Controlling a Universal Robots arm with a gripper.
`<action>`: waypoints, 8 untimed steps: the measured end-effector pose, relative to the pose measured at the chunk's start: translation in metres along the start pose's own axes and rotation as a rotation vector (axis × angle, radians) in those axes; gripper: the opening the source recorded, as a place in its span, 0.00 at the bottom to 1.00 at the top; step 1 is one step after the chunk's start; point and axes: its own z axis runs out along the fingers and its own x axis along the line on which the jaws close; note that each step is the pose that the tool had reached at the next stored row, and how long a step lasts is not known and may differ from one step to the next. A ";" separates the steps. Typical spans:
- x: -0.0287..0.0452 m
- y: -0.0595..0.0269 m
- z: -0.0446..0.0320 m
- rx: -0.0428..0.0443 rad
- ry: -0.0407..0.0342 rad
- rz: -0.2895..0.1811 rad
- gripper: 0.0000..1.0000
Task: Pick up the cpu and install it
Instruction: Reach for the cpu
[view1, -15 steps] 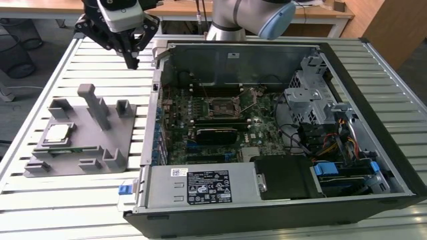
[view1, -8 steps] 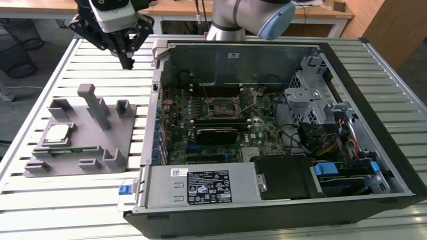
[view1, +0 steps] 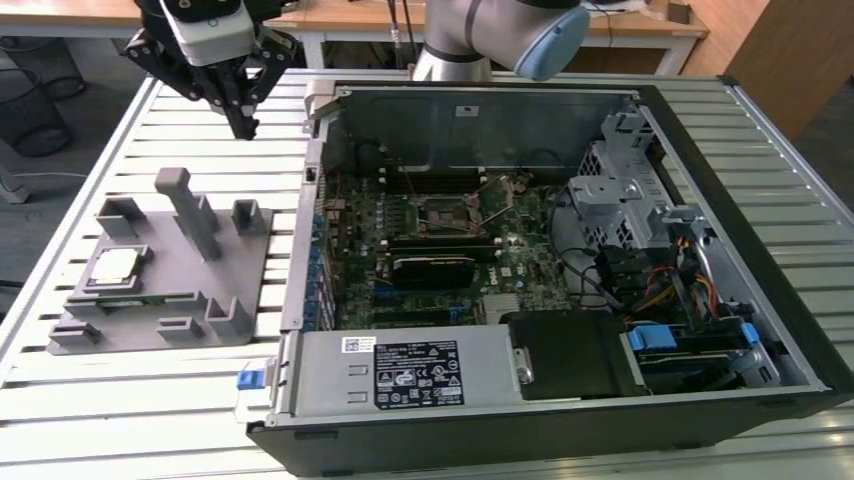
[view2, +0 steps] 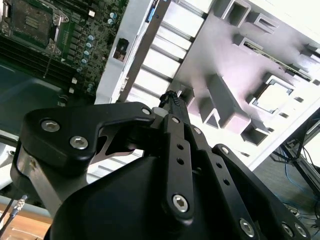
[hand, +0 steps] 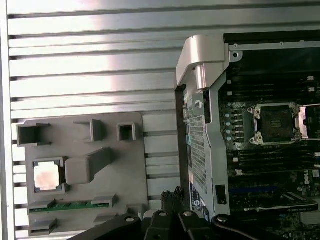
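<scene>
Pincer (view2: 172, 98) partly cropped, cpu (view2: 272, 95) beyond

Fixture tray (view1: 174, 292) sits on the slatted surface (view1: 134, 400) at the exterior view's left. The open computer case (view1: 787, 330) lies just beside it to the right. cpu (view1: 112, 265) rests in a pocket on the tray's left side (the side away from the case). Motherboard (view1: 534, 250) lies in the case, CPU socket (view1: 443, 213) near its middle. Gripper (view1: 244, 128) hangs above the surface behind the tray.
</scene>
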 end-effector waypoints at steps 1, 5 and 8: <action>0.0013 -0.0001 0.0001 0.0000 0.0000 0.000 0.11; 0.0066 -0.0005 0.0003 0.0000 0.0000 0.000 0.11; 0.0099 -0.0008 0.0006 0.0000 0.0000 0.000 0.11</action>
